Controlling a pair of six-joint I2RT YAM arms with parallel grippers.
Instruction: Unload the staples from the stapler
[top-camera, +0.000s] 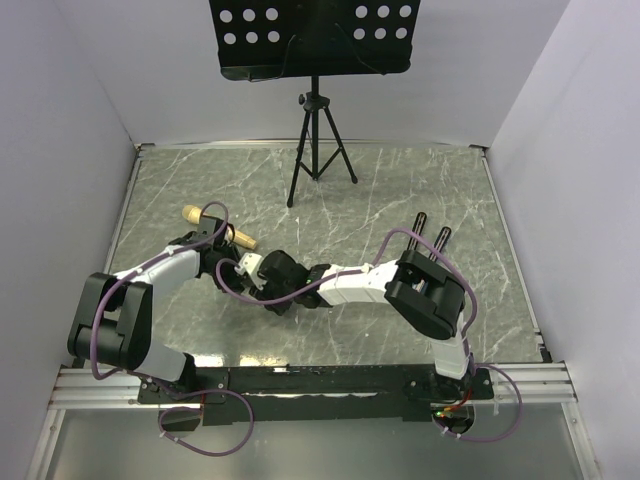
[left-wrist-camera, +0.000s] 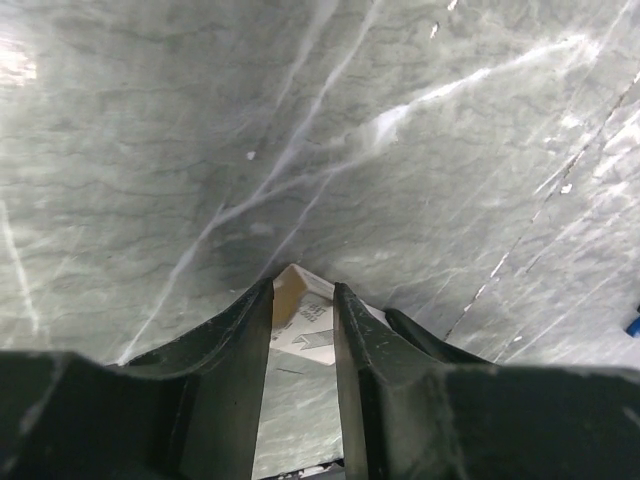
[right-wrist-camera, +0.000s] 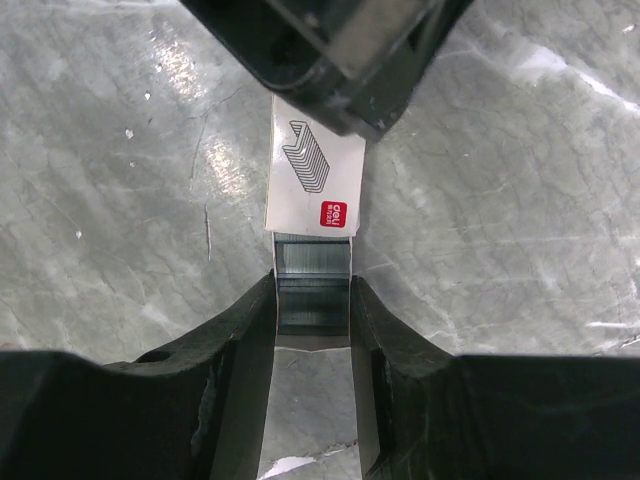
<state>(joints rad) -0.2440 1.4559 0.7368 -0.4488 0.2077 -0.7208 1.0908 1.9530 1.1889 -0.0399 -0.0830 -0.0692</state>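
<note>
A small white staple box hangs between both grippers, left of the table's middle. My left gripper is shut on the box's white sleeve, which bears an arrow print. In the right wrist view the sleeve shows a staple drawing and a red logo. My right gripper is shut on the tray drawn out of it, and rows of silver-grey staples lie in that tray. Two slim black bars lie side by side behind my right arm's elbow, apart from both grippers.
A gold microphone lies just beyond my left wrist. A black tripod carrying a perforated stand rises at the back centre. White walls close in the marble table on three sides. A blue object peeks in at the left wrist view's right edge.
</note>
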